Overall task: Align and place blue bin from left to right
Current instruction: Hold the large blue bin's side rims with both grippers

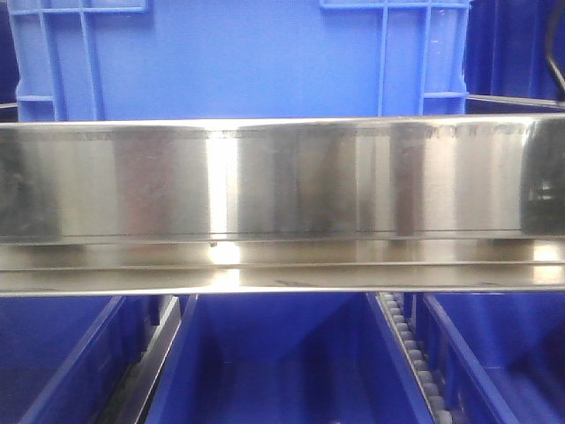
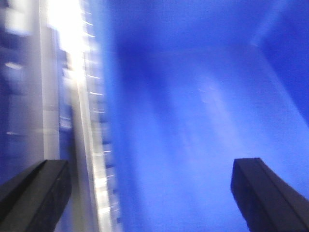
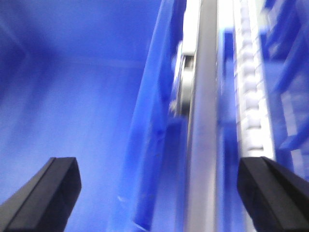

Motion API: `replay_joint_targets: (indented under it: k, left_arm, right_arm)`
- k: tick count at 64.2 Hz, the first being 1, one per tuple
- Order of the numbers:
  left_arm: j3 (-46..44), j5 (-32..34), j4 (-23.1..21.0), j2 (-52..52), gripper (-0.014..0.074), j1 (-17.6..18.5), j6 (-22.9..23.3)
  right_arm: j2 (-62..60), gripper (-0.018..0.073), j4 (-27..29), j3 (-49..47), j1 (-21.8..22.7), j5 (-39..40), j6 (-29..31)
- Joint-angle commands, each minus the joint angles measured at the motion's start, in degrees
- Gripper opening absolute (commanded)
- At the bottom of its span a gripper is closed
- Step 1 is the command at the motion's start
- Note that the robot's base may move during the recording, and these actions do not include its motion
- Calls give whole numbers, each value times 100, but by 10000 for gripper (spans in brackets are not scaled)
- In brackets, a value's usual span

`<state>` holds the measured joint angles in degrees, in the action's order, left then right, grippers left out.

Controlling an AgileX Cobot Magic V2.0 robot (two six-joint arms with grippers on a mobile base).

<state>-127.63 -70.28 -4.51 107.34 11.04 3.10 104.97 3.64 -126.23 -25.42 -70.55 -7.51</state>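
Spread wide, the left hand (image 2: 145, 166) and right hand (image 3: 158, 164) each hang astride a side wall of the blue bin (image 1: 238, 57) above the steel rail (image 1: 282, 177), so it looks best to pinch both walls evenly before sliding it squarely rightward.

A long metal bar (image 1: 282, 181) runs across the middle. The top bin (image 1: 238, 57) sits above and behind it. Under the bar, three more bins stand side by side: the left bin (image 1: 53, 362), the middle bin (image 1: 282, 371) and the right bin (image 1: 503, 353). A roller rail (image 1: 415, 353) lies between the middle and right ones, and a flat rail (image 1: 150, 362) between the left and middle ones
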Motion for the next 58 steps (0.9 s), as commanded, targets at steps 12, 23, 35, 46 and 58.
replay_joint_targets:
  k: [12,23,35,46,58]
  left_arm:
    - [-65,32,-87,412,566,13,-8]
    - [-65,32,-39,589,566,13,-8]
    - [-53,32,-29,670,566,13,-8]
    - [-53,32,-17,692,559,13,-8]
    - [-53,32,-17,692,327,13,-8]
  right_arm:
    - [389,570,70,-53,6,58,0]
    - [635,570,84,-53,6,58,0]
    - [818,570,372,-53,6,75,0]
    - [954,568,481,-53,6,173,0]
    - [954,312,481,-53,6,207,0]
